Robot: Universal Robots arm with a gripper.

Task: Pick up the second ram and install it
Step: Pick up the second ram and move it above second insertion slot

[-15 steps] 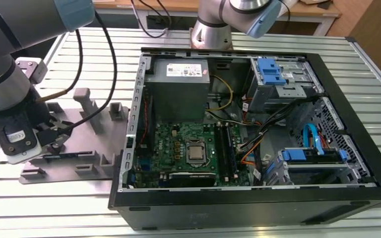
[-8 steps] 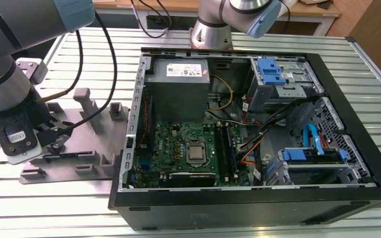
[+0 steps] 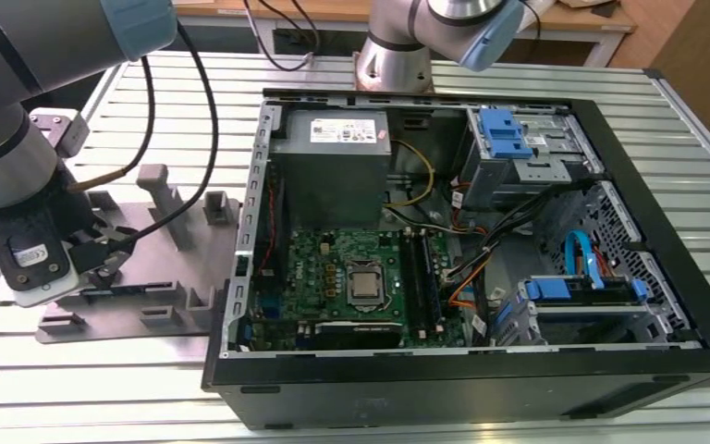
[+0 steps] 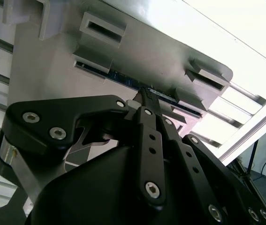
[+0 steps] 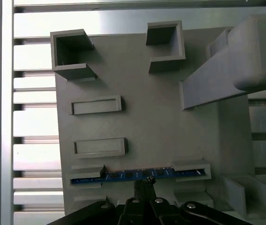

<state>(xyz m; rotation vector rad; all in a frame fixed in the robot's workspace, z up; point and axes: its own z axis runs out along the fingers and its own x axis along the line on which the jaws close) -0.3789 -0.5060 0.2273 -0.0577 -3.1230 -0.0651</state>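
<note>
The second ram is a thin blue board standing on edge in two low slots of a grey fixture plate; in the second wrist view the ram shows as a dark blue strip. My gripper hangs over the middle of its upper edge, fingers pressed together; the tips reach that edge, and I cannot tell whether they touch it. In the exterior view my gripper sits low over the fixture, at that view's left, beside the open computer case.
The case lies open with the green motherboard and its long black slots facing up. A tall grey post rises from the fixture close to my arm. Cables hang from the arm. A second arm's base stands behind the case.
</note>
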